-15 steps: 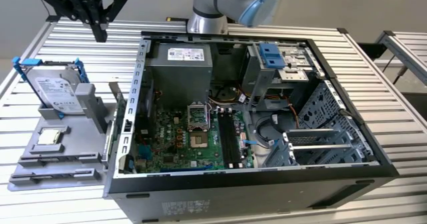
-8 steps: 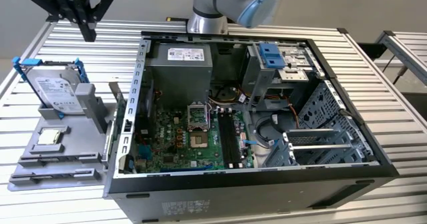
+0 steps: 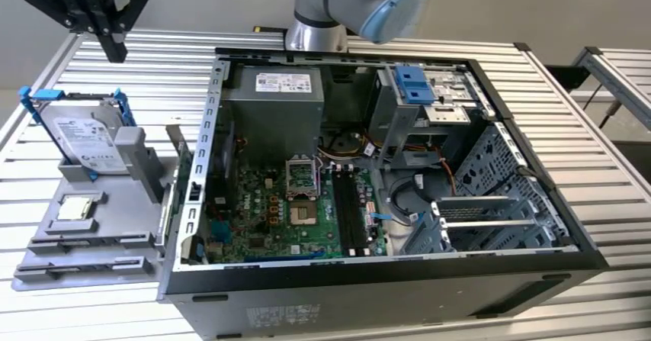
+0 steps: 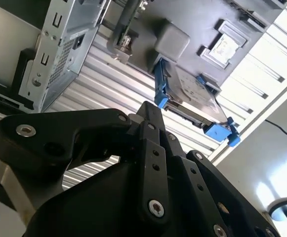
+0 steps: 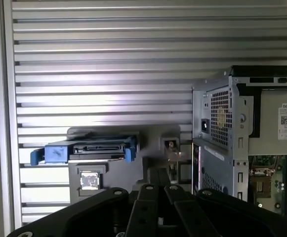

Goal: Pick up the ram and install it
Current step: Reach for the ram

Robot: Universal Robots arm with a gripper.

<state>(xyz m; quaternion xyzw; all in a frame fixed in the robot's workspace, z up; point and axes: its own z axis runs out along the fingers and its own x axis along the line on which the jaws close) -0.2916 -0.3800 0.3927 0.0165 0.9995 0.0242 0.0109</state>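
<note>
The open case (image 3: 508, 280) lies on its side on the slatted worktop (image 3: 163, 74). The motherboard (image 3: 264, 211) faces up, and the power supply (image 3: 274, 97) is at the far end. The long black memory slots (image 3: 354, 211) run near to far, just to the exterior view's right of the processor socket (image 3: 303, 192). It cannot be told whether the ram is seated in one of them.

A grey holder (image 3: 61, 261) rests on the worktop just beside the case, on the exterior view's left. A hard drive (image 3: 87, 139) in blue brackets stands upright at the holder's far end. A small square processor (image 3: 78, 209) lies flat in a recess nearer the camera.

The tool (image 3: 114, 55) hangs raised over the far part of the worktop at the exterior view's left. It is beyond the hard drive and well apart from the case. Its fingers are drawn together, and nothing is visible between them.

In the second wrist view the tool (image 4: 150, 109) points toward the hard drive (image 4: 192, 96) and the processor (image 4: 225, 47). In the first wrist view the tool (image 5: 158, 175) sits over the holder, with the hard drive (image 5: 96, 148), the processor (image 5: 90, 180) and the case (image 5: 217, 128) below it.
</note>
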